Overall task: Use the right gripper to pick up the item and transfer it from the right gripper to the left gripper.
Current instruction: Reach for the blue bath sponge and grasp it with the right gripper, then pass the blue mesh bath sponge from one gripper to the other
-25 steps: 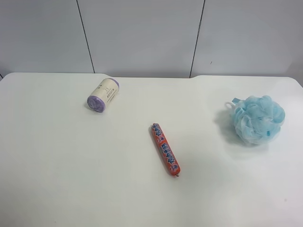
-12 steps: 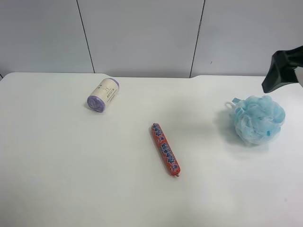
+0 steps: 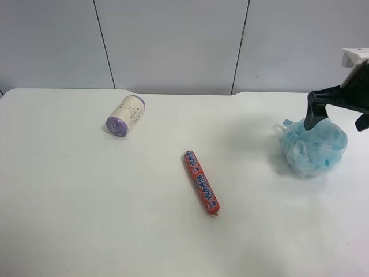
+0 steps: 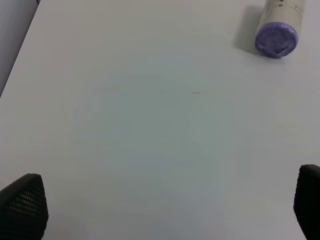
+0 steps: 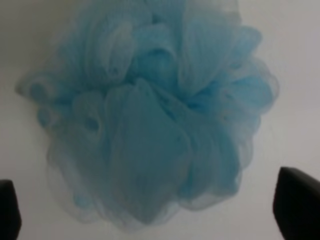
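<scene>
Three things lie on the white table [image 3: 86, 202]: a pouf [image 3: 314, 147], a red sausage [image 3: 201, 182] and a purple-capped roll [image 3: 125, 116]. The pouf sits on the table at the right of the high view, close to that edge, with its cord loop [image 3: 286, 123] poking out on its left side. The right gripper [image 3: 336, 124] hangs right over it, jaws spread wide and nothing in its grasp. One finger [image 3: 311, 115] stands at the pouf's upper left, the other out by the frame's right edge.

On the right wrist camera the pouf [image 5: 150, 115] fills the space between the gripper's [image 5: 152, 210] two black fingertips, with a strip of bare table on either side. No contact shows there.

The left gripper [image 4: 165, 205] appears only on its own wrist camera. It is wide open too, holding nothing, over bare table. The roll [image 4: 276, 30] lies on its side ahead of it, its purple cap facing the lens.

The sausage lies mid-table, well apart from the pouf, and the roll lies far left.
</scene>
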